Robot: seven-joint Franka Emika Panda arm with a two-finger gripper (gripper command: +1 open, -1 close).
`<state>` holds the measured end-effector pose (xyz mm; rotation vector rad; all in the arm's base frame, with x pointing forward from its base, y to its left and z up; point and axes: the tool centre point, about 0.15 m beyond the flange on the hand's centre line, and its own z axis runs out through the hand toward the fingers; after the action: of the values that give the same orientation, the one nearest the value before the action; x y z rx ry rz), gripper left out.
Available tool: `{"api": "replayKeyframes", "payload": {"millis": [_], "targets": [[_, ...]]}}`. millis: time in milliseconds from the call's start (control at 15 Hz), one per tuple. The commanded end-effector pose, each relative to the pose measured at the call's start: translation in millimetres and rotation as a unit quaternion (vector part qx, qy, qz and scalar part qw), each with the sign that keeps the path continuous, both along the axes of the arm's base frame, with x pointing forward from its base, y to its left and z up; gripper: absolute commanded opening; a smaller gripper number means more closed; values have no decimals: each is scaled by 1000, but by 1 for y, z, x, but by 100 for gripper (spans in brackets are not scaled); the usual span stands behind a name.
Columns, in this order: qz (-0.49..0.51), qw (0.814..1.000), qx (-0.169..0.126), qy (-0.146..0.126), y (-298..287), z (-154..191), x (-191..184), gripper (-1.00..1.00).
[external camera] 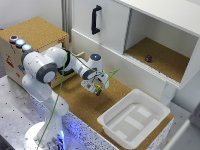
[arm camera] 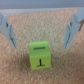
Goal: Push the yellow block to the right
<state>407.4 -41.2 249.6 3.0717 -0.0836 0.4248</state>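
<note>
Yellow block (arm camera: pixel 40 55) upright, between open tool (arm camera: pixel 41 31) fingers.

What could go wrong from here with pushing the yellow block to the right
The yellow block sits between the open fingers of the gripper, apparently touching neither; a sideways push with one thin finger could clip a corner and spin it rather than slide it. The cork surface may grip, so the tiny cube could tip. In the exterior view the block still shows under the gripper, so both views track it.
</note>
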Motion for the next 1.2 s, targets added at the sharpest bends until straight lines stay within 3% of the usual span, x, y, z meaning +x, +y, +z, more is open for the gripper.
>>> {"api": "replayKeyframes", "payload": {"millis": [0, 267, 467, 533, 667, 733, 800, 1133], "targets": [[-20, 996, -89, -13, 28, 71, -48, 100], [22, 999, -34, 8, 46, 63, -57, 100], [41, 999, 29, 2, 47, 55, -54, 100], [49, 998, 46, -3, 46, 56, -52, -100], [73, 996, 52, 11, 50, 53, -49, -100], [76, 996, 37, 27, 52, 46, -47, -100], [78, 994, 60, 41, 50, 36, -44, -100], [98, 990, 88, 50, 55, 9, -28, -100]]}}
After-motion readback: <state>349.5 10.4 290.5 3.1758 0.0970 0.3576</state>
